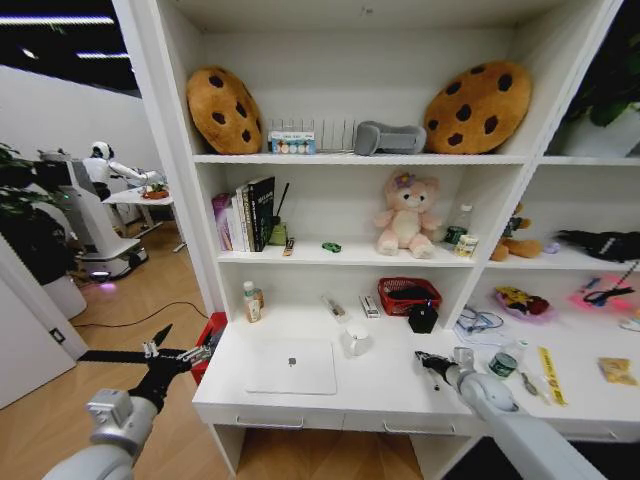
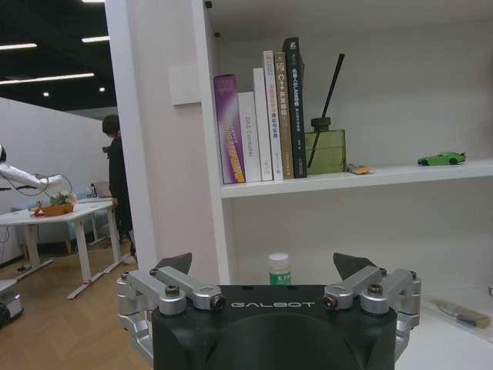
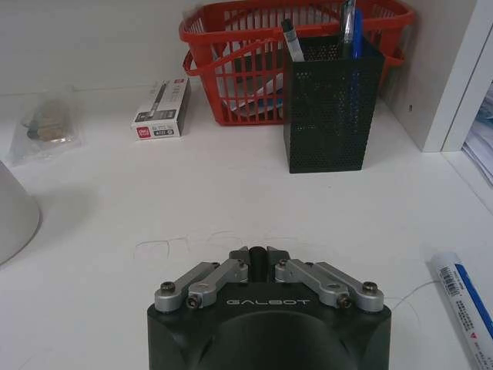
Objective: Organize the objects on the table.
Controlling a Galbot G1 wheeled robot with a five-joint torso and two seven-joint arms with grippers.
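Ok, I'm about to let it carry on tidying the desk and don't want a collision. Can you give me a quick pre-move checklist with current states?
1. Right gripper empty: not ok, fingers shut on something thin, low over the table.
2. Left gripper empty: ok, fingers spread open, off the table's left end.
3. Path from right gripper to the black mesh pen holder: ok, bare desktop between them.
4. Laptop: ok, lid closed, flat on the table.
5. White cup: not ok, close beside the laptop's corner.
6. Pens: ok, upright in the holder.
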